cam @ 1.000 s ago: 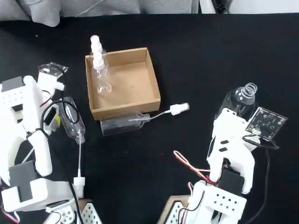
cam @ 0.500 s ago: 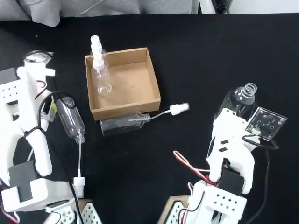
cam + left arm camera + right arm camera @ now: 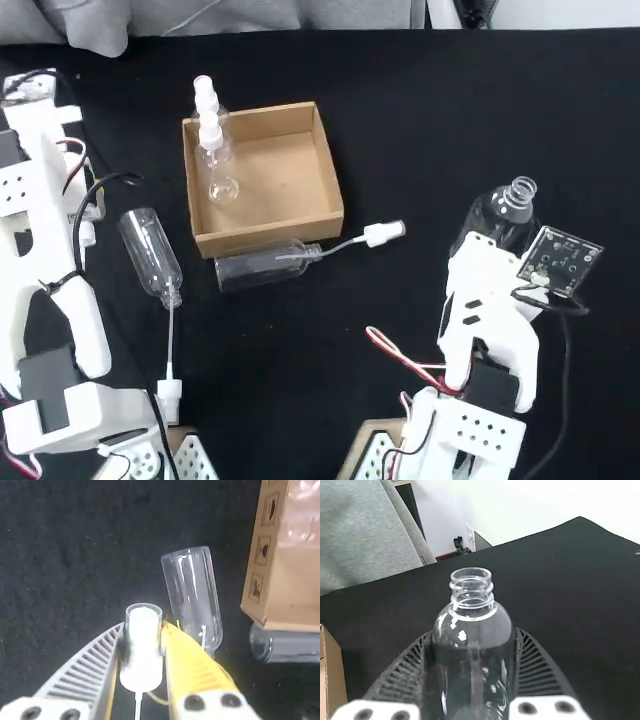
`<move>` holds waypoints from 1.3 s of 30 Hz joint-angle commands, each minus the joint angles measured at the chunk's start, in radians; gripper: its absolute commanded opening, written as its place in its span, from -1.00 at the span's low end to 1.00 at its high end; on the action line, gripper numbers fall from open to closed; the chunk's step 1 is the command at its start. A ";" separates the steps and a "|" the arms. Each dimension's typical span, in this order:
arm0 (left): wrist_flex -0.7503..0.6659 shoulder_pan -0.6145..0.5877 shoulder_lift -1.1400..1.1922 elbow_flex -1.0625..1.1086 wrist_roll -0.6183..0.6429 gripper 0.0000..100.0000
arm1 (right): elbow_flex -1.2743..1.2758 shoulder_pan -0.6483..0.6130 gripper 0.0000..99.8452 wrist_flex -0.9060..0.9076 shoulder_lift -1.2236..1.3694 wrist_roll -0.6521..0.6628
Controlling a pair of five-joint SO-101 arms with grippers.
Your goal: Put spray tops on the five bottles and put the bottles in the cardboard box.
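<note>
My left gripper (image 3: pixel 142 630) is shut on a white spray top (image 3: pixel 142 647), its thin tube hanging down, held above the black table. Just beyond it lies a clear uncapped bottle (image 3: pixel 192 595), also seen at the table's left (image 3: pixel 150 255). The left arm (image 3: pixel 40 200) runs along the table's left edge. My right gripper (image 3: pixel 470 652) is shut on a clear open-necked bottle (image 3: pixel 470 630), held upright at the right (image 3: pixel 503 212). The cardboard box (image 3: pixel 300 215) holds two capped bottles (image 3: pixel 212 150) against its left wall.
A bottle (image 3: pixel 262 267) lies in front of the box with a spray top (image 3: pixel 383 233) half pulled out. Another spray top (image 3: pixel 168 392) lies at the near left, its tube reaching the left bottle. Grey cloth (image 3: pixel 100 20) lines the far edge.
The left arm has swung away from the left bottle toward the far left corner, carrying the spray top. The right arm and its bottle shifted slightly left.
</note>
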 commanded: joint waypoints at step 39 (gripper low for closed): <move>-0.025 0.107 -0.559 0.061 0.440 -0.94 | -0.001 -0.110 -0.86 -0.028 -0.021 0.002</move>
